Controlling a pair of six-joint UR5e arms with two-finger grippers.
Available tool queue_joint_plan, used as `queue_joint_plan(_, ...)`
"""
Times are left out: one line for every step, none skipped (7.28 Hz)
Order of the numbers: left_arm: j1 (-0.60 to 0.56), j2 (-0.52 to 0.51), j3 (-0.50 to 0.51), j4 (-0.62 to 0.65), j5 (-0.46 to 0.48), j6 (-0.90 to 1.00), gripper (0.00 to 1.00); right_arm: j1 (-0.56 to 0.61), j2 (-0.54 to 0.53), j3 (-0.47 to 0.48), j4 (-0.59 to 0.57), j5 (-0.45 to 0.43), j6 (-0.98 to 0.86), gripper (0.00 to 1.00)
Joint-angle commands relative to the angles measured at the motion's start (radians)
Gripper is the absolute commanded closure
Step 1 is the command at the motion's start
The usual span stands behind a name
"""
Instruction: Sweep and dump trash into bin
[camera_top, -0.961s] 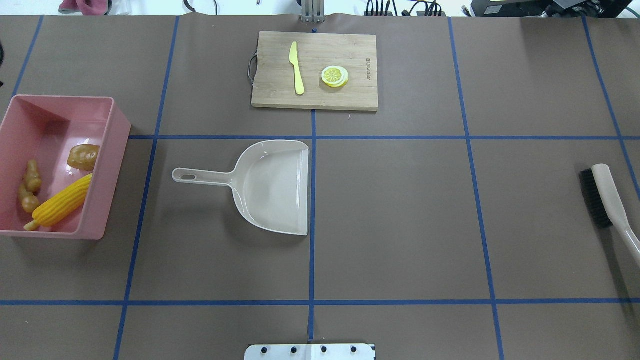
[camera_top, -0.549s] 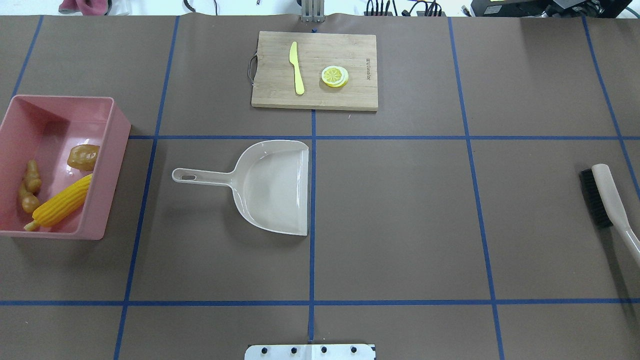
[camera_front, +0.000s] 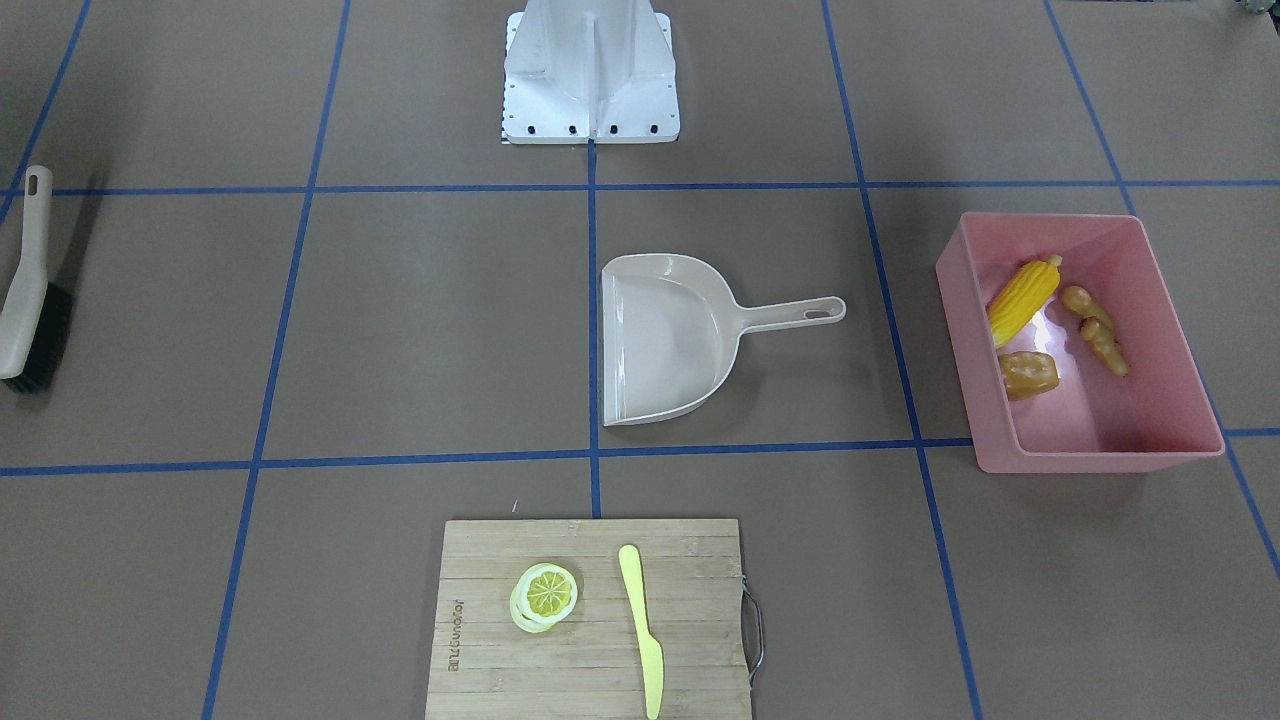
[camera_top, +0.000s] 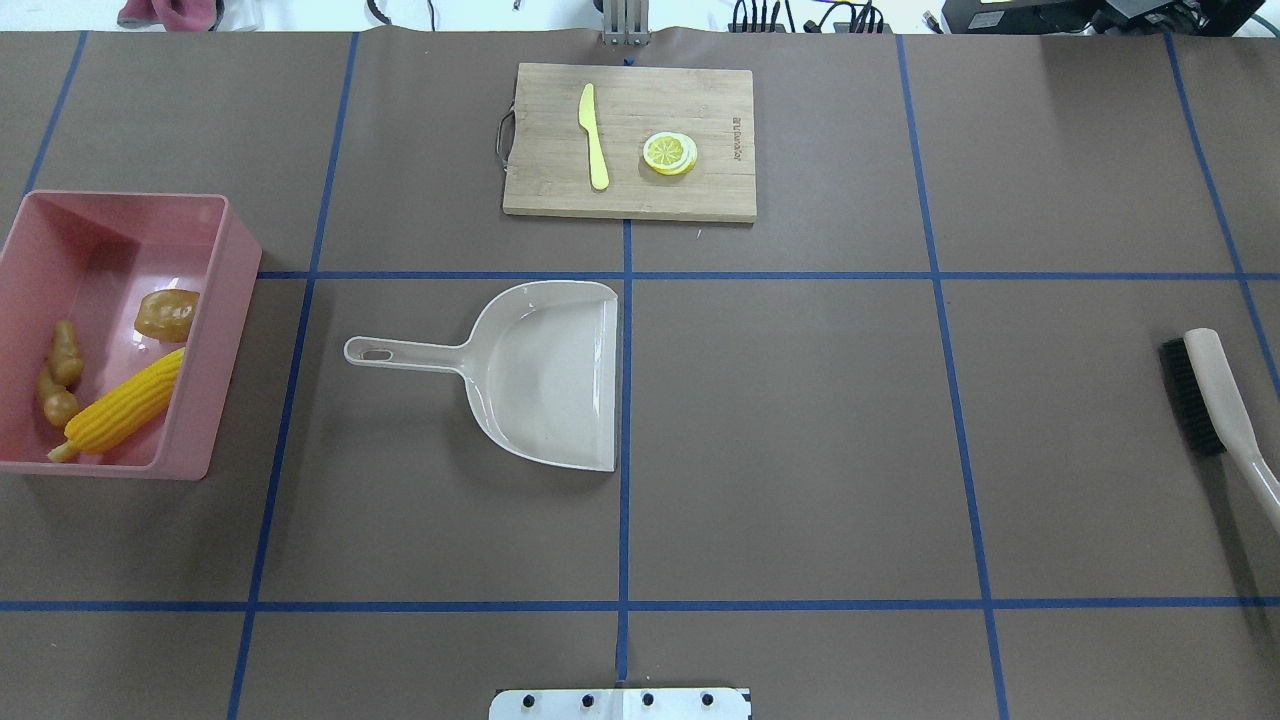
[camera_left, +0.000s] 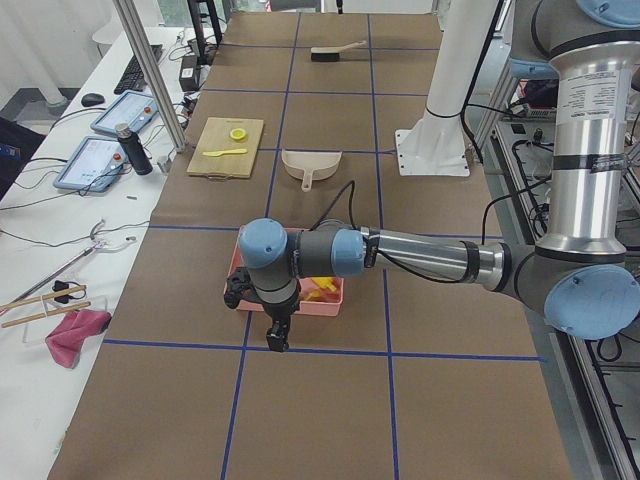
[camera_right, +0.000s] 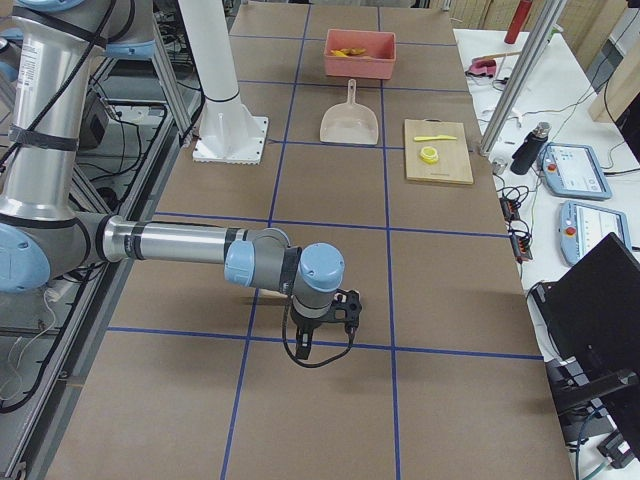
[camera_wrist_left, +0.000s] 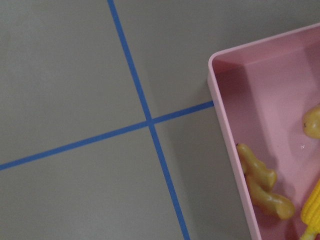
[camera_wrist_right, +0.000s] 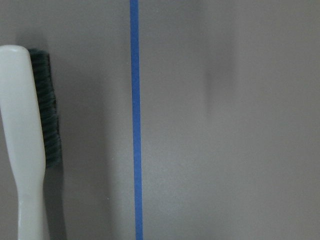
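Note:
The pink bin (camera_top: 226, 320) stands at the table's left end; it also shows in the front view (camera_front: 1100, 462) and the left wrist view (camera_wrist_left: 225, 135). Inside it lie the yellow corn cob (camera_top: 125, 405), the tan ginger root (camera_top: 58, 375) and the brown potato (camera_top: 167, 313). My left gripper (camera_left: 277, 335) hangs over the table just beside the bin's outer side, seen only in the left side view. My right gripper (camera_right: 305, 350) hangs low near the table's right end, seen in the right side view. I cannot tell whether either is open or shut.
The beige dustpan (camera_top: 540, 375) lies empty mid-table, handle toward the bin. A beige brush (camera_top: 1215, 400) with black bristles lies at the right end, under the right wrist camera (camera_wrist_right: 25, 145). A wooden cutting board (camera_top: 720, 190) at the far edge holds a lemon slice (camera_top: 669, 153) and a plastic knife (camera_top: 594, 135).

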Motion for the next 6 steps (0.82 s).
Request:
queue_joint_plan(-0.049, 0.052, 0.013, -0.008, -0.078, -0.067, 0.01, 0.0, 0.0, 0.004, 0.0, 0.009, 0.0, 0.0)
queue_joint_plan(-0.055, 0.051, 0.015, -0.006, -0.082, -0.07, 0.01, 0.0, 0.0, 0.004, 0.0, 0.009, 0.0, 0.0)
queue_joint_plan(-0.053, 0.04, 0.013, -0.003, -0.079, -0.073, 0.01, 0.0, -0.002, 0.004, 0.0, 0.009, 0.0, 0.0)
queue_joint_plan(-0.052, 0.029, 0.018, -0.003, -0.076, -0.07, 0.01, 0.0, 0.0, 0.004, 0.0, 0.009, 0.0, 0.0)
queue_joint_plan(-0.053, 0.029, 0.013, -0.006, -0.081, -0.064, 0.01, 0.0, 0.0, 0.004, 0.0, 0.011, 0.0, 0.0)
queue_joint_plan(-0.053, 0.029, 0.016, -0.009, -0.081, -0.059, 0.01, 0.0, 0.0, 0.004, 0.0, 0.009, 0.0, 0.0)
